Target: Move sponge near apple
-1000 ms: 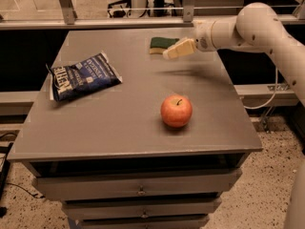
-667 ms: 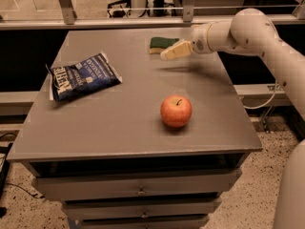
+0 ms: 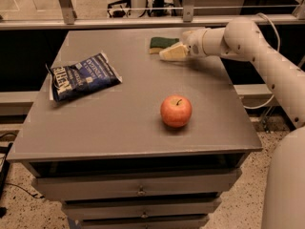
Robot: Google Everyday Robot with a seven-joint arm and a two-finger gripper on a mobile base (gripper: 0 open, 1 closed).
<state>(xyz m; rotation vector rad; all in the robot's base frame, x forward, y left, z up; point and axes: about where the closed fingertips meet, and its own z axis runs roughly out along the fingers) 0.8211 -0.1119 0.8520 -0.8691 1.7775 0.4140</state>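
At the far edge of the tabletop [image 3: 119, 123], the pincer [image 3: 174, 51] sits against the sponge [image 3: 161, 42], its opening impossible to tell; a shallow grip could drop it short of the apple [image 3: 176, 111].

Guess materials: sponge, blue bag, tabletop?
Sponge: likely soft foam, matte dark green top over a pale layer. Blue bag: thin plastic film, glossy and crinkled. Tabletop: grey, smooth, matte; laminate or painted metal, can't tell. Tool sits beside the sponge, near the table's far edge.
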